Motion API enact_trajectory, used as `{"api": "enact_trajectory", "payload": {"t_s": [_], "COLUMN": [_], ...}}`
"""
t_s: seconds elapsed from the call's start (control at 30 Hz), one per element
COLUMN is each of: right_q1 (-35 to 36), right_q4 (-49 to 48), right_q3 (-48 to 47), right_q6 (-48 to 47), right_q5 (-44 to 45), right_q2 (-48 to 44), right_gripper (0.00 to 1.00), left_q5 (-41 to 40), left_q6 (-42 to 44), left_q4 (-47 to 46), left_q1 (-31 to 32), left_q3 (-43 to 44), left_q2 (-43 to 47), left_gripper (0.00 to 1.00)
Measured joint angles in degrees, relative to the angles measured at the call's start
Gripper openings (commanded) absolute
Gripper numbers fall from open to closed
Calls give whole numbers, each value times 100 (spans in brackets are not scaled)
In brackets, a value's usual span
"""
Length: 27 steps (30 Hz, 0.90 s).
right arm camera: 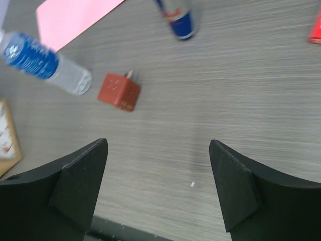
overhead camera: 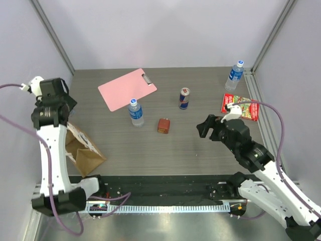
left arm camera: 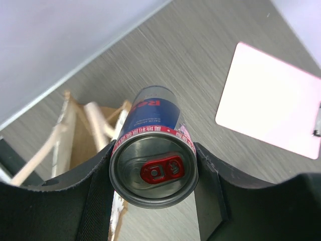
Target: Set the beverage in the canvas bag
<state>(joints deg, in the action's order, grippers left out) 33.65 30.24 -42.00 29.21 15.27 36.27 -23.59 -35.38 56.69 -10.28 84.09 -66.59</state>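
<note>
1. The left gripper (left arm camera: 153, 187) is clamped on a blue and silver can (left arm camera: 150, 113). One finger presses each side, and the red tab faces the wrist camera.
2. This can hangs over the canvas bag (overhead camera: 84, 153). The cream handles (left arm camera: 95, 118) show just behind it. I cannot tell if its bottom is already inside.
3. The right gripper (right arm camera: 158, 150) is far to the right of the bag, with its fingers spread wide and nothing between them.
4. A water bottle (overhead camera: 135, 112) and a small reddish box (overhead camera: 163, 125) stand between the bag and that gripper.
</note>
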Motion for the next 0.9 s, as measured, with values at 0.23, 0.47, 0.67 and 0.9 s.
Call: {"api": "enact_trajectory", "payload": {"t_s": [0.23, 0.47, 0.67, 0.9], "right_q1": [444, 2363, 3259, 3663], "right_q4": [-1392, -2369, -4103, -5228], "right_q3": [-413, -2065, -2612, -3578], "right_q6": [212, -540, -1604, -2656], "right_q5": [-1366, -892, -1062, -1508], "right_q2": [1539, 3757, 5455, 7650], "right_gripper": [70, 63, 65, 65], "left_q5": [-146, 28, 221, 179], "left_q6": [-101, -177, -166, 63], "left_q4": [619, 990, 1174, 1504], "left_q1": [-2, -2, -2, -2], "left_q3": [234, 492, 581, 1032], "left_q2": [955, 1091, 1134, 955], "left_gripper": [0, 0, 0, 0]}}
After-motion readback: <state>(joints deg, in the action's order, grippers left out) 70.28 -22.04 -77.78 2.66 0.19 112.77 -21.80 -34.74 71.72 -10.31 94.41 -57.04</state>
